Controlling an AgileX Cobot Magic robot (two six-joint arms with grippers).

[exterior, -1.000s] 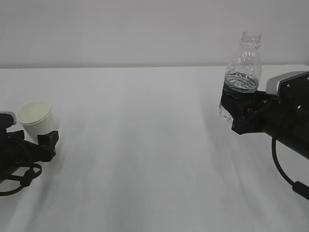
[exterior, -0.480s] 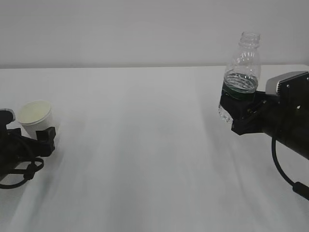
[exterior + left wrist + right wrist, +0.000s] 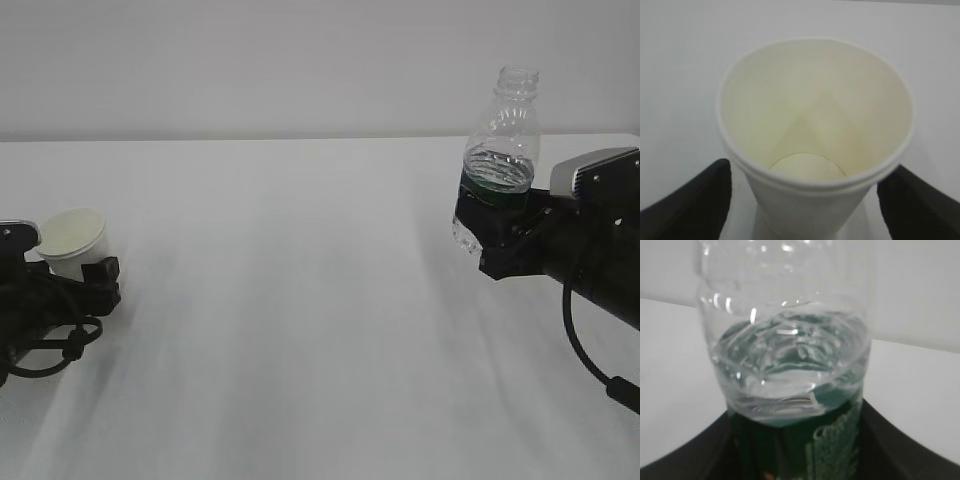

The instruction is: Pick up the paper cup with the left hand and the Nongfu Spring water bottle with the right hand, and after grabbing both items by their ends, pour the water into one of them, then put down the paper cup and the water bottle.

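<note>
Paper cup [image 3: 815,140] between spread left jaws, bottle [image 3: 498,160] in right jaws.

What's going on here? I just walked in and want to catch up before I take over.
Two robot arms work at a white table. The right gripper holds the Nongfu Spring water bottle upright, clear of the table, capless, with water in it. At the far left, the left gripper sits with its fingers open on either side of the paper cup, which looks empty. Whether the fingers touch the cup cannot be told. No pouring is under way.
</note>
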